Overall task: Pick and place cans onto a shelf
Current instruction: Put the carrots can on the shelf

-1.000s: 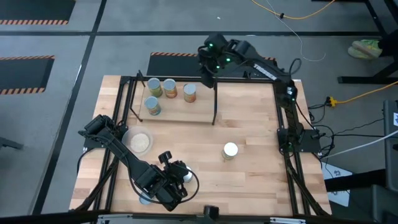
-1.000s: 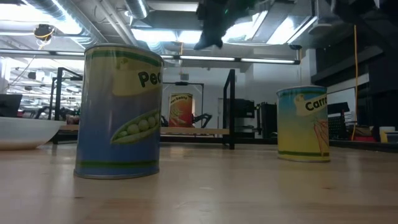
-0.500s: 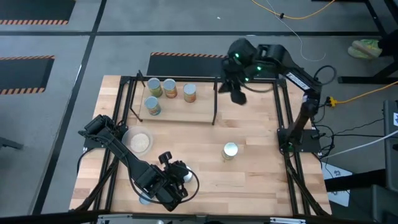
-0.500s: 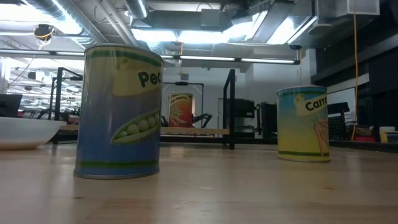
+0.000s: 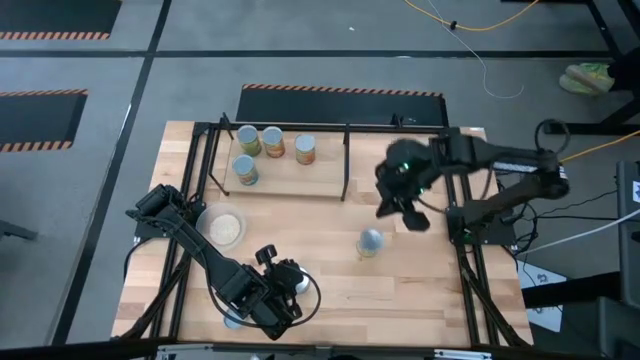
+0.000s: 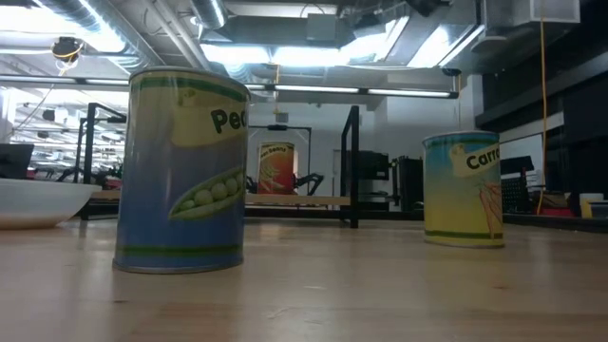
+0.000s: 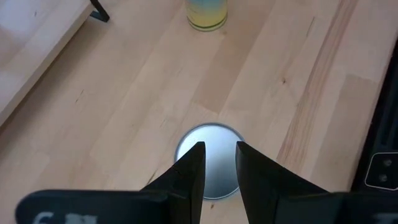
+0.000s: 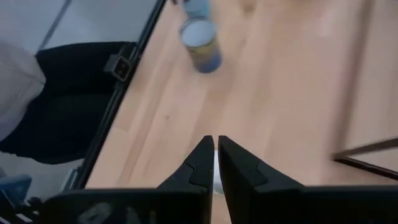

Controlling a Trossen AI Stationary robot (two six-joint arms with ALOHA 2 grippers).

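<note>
Several cans stand on the shelf point(image 5: 290, 175) at the table's far left. A carrot can point(image 5: 370, 241) stands upright on the table right of centre; it also shows in the low view point(image 6: 463, 190) and the left wrist view point(image 7: 207, 14). A pea can point(image 6: 180, 171) stands near the front edge. My right gripper point(image 5: 400, 212) is shut and empty, above the table just right of and beyond the carrot can. My left gripper point(image 5: 290, 283) rests near the front edge, its fingers a narrow gap apart point(image 7: 219, 155) over the pea can's silver top point(image 7: 208, 165).
A pale round dish point(image 5: 222, 228) sits left of centre, beside the left arm. The shelf's black posts point(image 5: 346, 165) stand at its corners. A black frame point(image 5: 465, 255) runs along the table's right side. Bare tabletop lies between the shelf and the carrot can.
My right gripper has left the shelf's far right corner. It has swung toward the table's right edge, then toward the near edge, and now stands beside the carrot can. It has gone out of the low view. The cans have stayed in place.
</note>
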